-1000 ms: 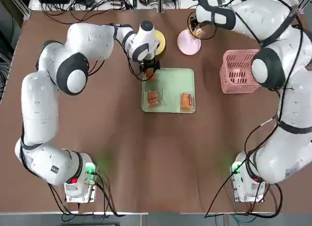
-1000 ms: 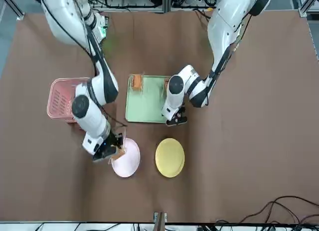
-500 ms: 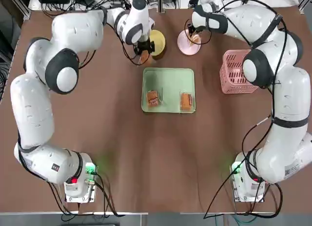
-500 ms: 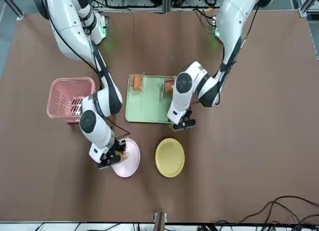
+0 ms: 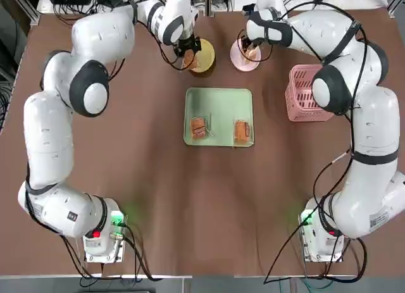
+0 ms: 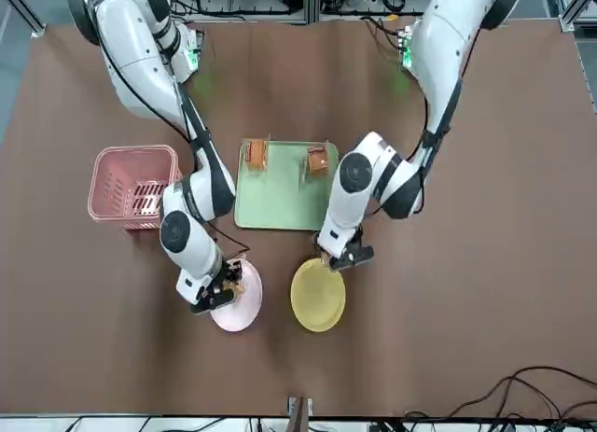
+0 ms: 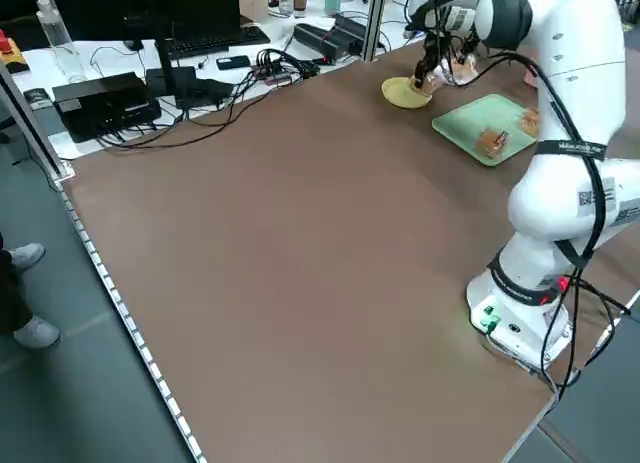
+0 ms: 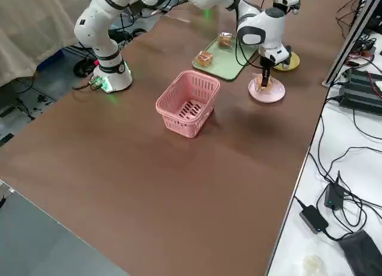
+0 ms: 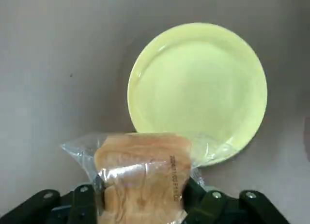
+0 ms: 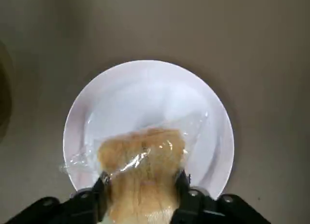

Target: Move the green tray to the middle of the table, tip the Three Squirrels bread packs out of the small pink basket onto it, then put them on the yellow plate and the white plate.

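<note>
Top view, pink basket [image 5: 308, 93] beside green tray [image 5: 219, 116]

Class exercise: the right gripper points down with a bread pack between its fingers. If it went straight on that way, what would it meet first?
Most likely the white plate: the right gripper hangs right over it, with its bread pack leading, so the pack would probably touch the plate first. The remaining gap is unclear.

On the worktop [image 5: 126, 179], two bread packs [image 5: 199, 127] lie on the tray [image 5: 219, 100], both plates [image 5: 204, 54] beyond it, the basket [image 5: 307, 93] to its right.
</note>
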Tool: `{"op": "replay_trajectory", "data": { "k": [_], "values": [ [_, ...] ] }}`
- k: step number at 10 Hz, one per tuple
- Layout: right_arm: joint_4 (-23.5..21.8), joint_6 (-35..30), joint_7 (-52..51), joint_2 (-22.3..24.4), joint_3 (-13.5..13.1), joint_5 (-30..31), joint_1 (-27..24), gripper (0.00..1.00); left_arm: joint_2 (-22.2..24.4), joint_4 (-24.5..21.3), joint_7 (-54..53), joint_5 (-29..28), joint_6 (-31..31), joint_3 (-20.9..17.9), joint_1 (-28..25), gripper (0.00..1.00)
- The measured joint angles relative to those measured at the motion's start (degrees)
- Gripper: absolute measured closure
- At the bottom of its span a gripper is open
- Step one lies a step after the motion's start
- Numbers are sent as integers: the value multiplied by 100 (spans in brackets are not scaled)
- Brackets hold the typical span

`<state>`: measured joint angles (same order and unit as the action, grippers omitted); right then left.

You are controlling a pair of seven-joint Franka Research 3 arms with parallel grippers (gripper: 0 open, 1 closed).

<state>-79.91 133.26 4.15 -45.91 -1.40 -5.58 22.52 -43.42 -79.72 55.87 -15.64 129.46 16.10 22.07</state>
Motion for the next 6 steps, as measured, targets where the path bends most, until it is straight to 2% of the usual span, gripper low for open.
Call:
{"op": "replay_trajectory", "data": {
  "k": [2, 4, 5, 6],
  "values": [
    [82, -7, 2, 18, -2, -6, -23, 2, -327, 431, -4, -1, 275, -226, 94, 42],
    [110, -484, 50, 243, 10, -9, 13, 1, -574, 589, 15, -1, 828, -623, 378, 42],
    [55, -923, 126, 503, 13, -9, 47, 2, -718, 699, 75, -1, 1020, -819, 586, 42],
    [-208, -1200, 241, 891, 15, -11, 72, 2, -864, 785, 148, -1, 1297, -988, 763, 42]
  ]
}}
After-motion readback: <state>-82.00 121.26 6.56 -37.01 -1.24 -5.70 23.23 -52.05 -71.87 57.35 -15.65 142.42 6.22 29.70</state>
